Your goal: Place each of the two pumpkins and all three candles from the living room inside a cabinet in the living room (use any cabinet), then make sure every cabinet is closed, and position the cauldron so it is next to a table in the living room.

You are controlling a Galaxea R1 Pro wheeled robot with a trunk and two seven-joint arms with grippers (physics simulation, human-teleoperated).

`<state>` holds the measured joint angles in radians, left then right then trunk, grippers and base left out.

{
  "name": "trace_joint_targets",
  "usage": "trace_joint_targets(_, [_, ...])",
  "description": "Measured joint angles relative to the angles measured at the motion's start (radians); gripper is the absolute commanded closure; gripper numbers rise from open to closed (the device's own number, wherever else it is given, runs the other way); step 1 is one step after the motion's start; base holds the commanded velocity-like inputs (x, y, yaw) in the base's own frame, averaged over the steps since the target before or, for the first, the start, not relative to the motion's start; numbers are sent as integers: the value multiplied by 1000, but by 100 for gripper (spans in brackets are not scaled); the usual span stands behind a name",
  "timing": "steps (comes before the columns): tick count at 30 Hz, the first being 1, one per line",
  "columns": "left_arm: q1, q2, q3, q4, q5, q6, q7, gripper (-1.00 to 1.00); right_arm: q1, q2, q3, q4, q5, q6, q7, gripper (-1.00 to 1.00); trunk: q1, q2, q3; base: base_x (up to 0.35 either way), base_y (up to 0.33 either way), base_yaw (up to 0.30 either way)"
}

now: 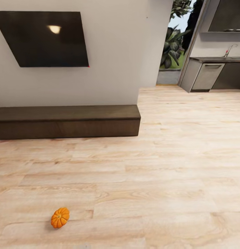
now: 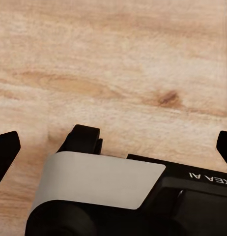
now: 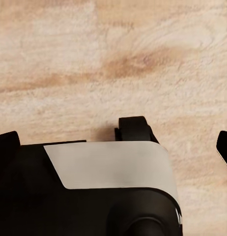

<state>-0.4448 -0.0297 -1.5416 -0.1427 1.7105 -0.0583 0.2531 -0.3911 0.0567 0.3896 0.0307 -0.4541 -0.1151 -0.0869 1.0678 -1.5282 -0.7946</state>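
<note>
One orange ribbed pumpkin (image 1: 60, 217) lies on the light wood floor near the bottom left of the head view. Well beyond it, the long low dark brown cabinet (image 1: 66, 121) stands against the white wall, its flat fronts flush. In the left wrist view my left gripper (image 2: 113, 146) is open, its dark fingertips (image 2: 5, 147) spread wide over plank floor and part of my own base. In the right wrist view my right gripper (image 3: 116, 143) is open the same way, holding nothing. The candles, the cauldron and the table are out of view.
A black TV (image 1: 43, 38) hangs on the wall above the cabinet. At the far right, a doorway with plants (image 1: 173, 45) and grey kitchen cupboards (image 1: 213, 74). Open wood floor (image 1: 161, 173) stretches between me and the cabinet.
</note>
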Motion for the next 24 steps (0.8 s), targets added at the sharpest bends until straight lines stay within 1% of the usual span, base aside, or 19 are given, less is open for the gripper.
trace_joint_targets(8, [0, 0, 0, 0, 0, 0, 0, -100, 0, 0, 0, 0, 1, 0, 0, -100, 0, 0, -13, 337, 0, 1])
trace_joint_targets(13, [0, 0, 0, 0, 0, 0, 0, -100, 0, 0, 1, 0, 2, 0, 0, -100, 0, 0, -20, 337, 0, 50])
trace_joint_targets(24, [0, 0, 0, 0, 0, 0, 0, -100, 0, 1, 2, 0, 3, -2, 0, -100, 0, 0, -37, 337, 0, 125])
